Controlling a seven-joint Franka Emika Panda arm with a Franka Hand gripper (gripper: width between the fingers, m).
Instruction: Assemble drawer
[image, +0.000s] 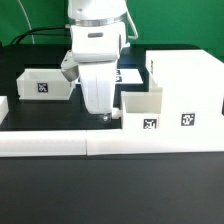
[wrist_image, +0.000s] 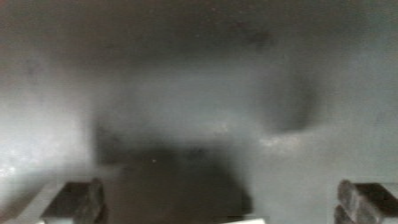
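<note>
The big white cabinet shell (image: 186, 82) stands on the exterior view's right, with tags on its front. One small open-topped tray (image: 143, 110) sits against its left side, tag facing front. A second tray (image: 45, 83) lies at the left. My gripper (image: 106, 113) hangs low over the black table, just left of the near tray's left wall. The wrist view is blurred. Its two fingers (wrist_image: 71, 200) show far apart at the picture's corners, so my gripper (wrist_image: 221, 205) is open, with only a dark, unclear surface between the fingers.
A long low white border bar (image: 70, 145) runs along the front of the table, and another piece (image: 4, 108) lies at the left edge. The marker board (image: 130, 74) lies behind the arm. Dark cables hang at the back left.
</note>
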